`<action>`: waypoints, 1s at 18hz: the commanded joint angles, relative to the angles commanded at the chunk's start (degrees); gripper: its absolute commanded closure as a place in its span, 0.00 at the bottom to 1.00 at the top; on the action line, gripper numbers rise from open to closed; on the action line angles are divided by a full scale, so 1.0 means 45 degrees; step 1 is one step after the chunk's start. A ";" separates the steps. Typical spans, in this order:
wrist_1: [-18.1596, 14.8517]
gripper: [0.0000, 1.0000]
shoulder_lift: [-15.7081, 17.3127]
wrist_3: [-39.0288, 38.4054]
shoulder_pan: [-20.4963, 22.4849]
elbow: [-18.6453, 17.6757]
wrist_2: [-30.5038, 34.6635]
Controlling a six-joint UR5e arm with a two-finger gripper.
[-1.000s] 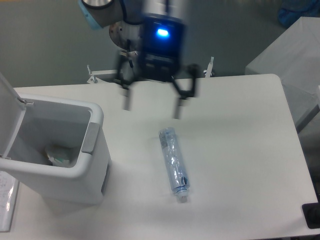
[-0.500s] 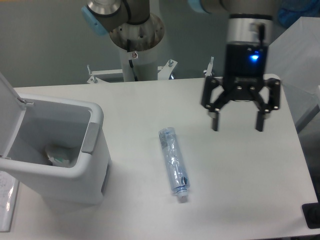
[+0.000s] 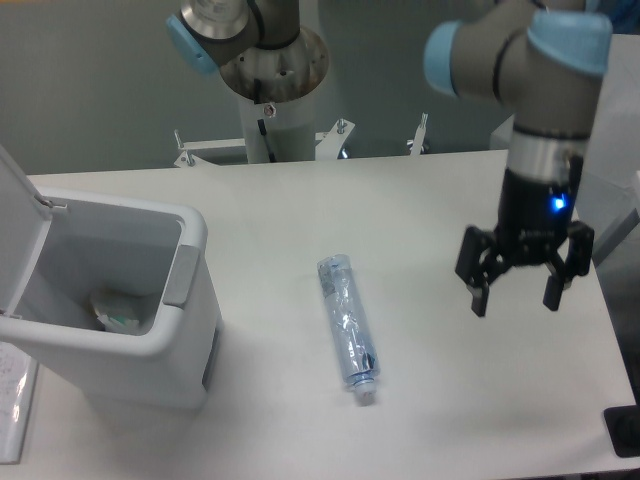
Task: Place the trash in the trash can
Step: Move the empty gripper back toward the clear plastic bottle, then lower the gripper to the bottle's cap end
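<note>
Clear bluish plastic, the flattened bottle (image 3: 348, 326) lies on the white table (image 3: 440, 200), its white cap toward the camera. The gripper (image 3: 515, 302) hangs well to its right, jaws wide apart and holding nothing. The crumpled wrapper (image 3: 115, 311) sits inside the open trash can (image 3: 150, 360).

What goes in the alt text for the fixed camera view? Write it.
A robot arm's open gripper hangs above the table's right side, away from a flattened plastic bottle lying mid-table. At left, an open white bin already holds a crumpled wrapper.
</note>
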 joint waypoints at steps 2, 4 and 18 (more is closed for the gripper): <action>-0.0662 0.00 -0.0448 0.0077 -0.0059 0.0096 0.0488; -0.1482 0.00 -0.0917 0.0273 -0.0137 0.0407 0.1287; -0.3967 0.00 -0.2149 -0.0077 -0.1152 0.2284 0.1877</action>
